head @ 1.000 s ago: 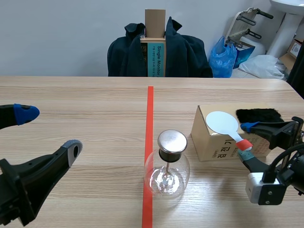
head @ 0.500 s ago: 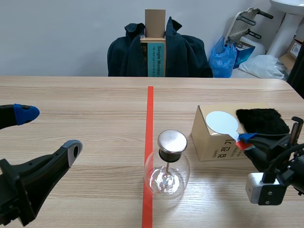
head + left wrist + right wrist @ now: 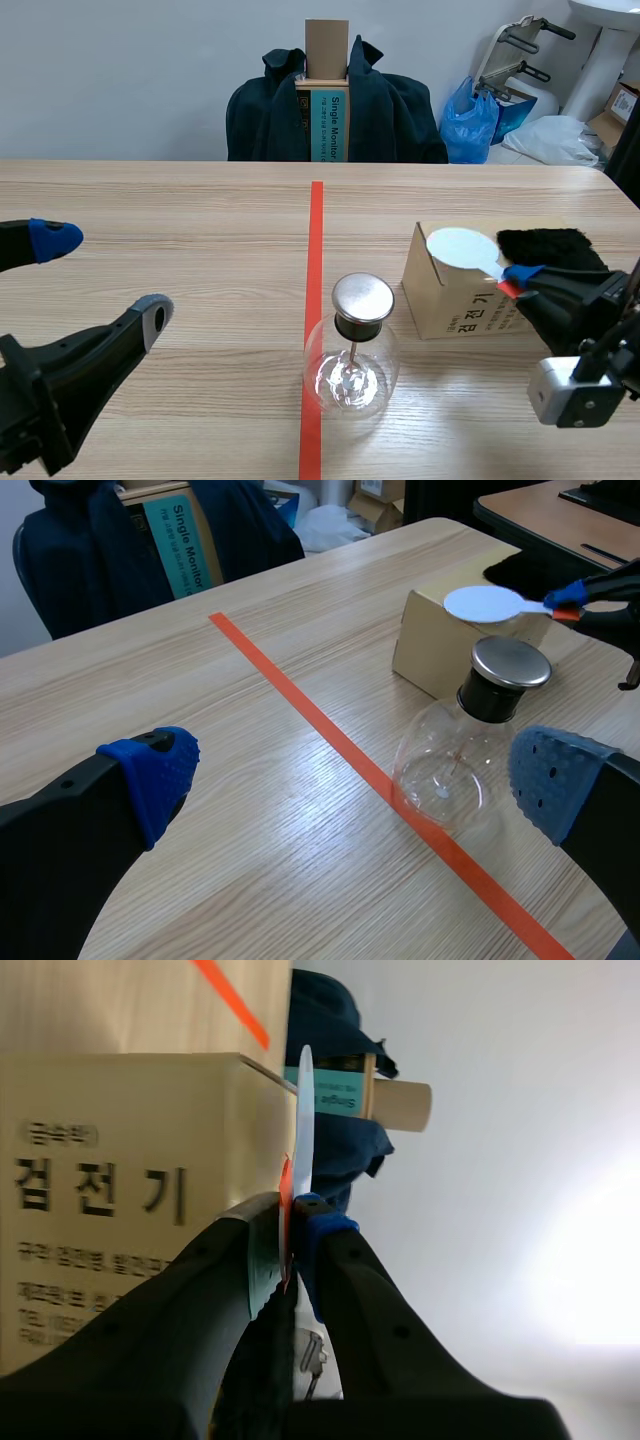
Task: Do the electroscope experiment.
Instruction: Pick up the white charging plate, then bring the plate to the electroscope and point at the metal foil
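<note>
The right gripper is pinching the paddle, probably needing flat strokes across the fur; the left gripper is hanging spread.

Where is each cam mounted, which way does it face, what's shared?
Scene view: between the arms, facing across the table to the coat-draped chair; left gripper open, right gripper shut on the white paddle.
Left wrist view: on the left arm, looking forward and down at the electroscope flask; its own open gripper shows.
Right wrist view: on the right arm, rolled sideways, facing the cardboard box; its own gripper pinches the paddle edge-on.
Shared: paddle and box in all three; flask in scene and left wrist views.
</note>
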